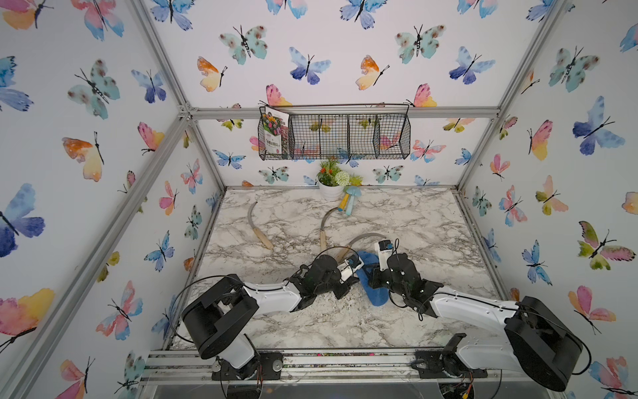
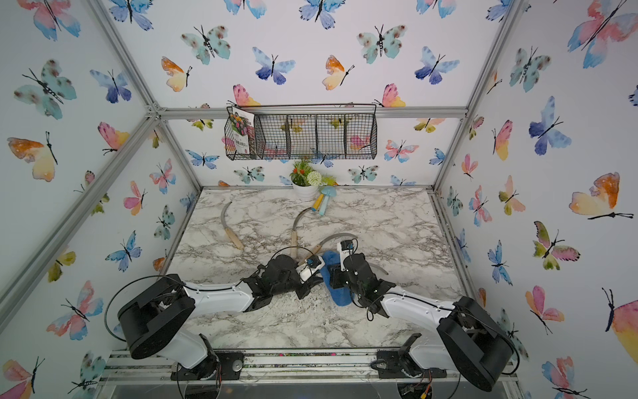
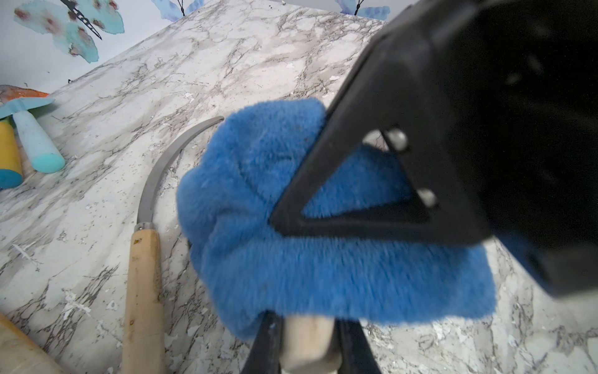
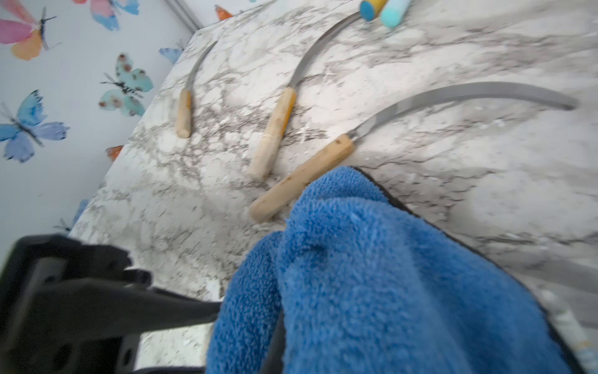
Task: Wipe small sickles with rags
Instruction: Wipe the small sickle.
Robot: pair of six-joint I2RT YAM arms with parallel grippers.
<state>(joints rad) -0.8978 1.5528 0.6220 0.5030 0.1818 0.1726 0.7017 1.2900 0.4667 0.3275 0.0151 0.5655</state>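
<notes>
Left gripper (image 3: 309, 333) is clamped on the pale handle of the held sickle (image 3: 307, 349), near the table's middle. The blue rag (image 1: 375, 295) is draped over it, and the right gripper (image 4: 275, 340) is pinched tight on the rag's bunched folds. Three more lie flat on the marble table (image 1: 431, 224) beyond: far sickle (image 4: 186, 107), middle sickle (image 4: 278, 123) and nearest sickle (image 4: 323, 165).

Both top views are looking steeply down from high above the whole white-and-grey marbled surface (image 1: 414, 221). The left wrist camera is sitting close behind the left jaws and the pale wooden handle (image 3: 307, 340) between them, facing the fluffy blue terry cloth (image 3: 259, 210) just ahead. The right wrist camera is looking over that cloth from behind the right jaws; both wrist views are sharing the curved grey-bladed sickle (image 4: 323, 162) beyond.
</notes>
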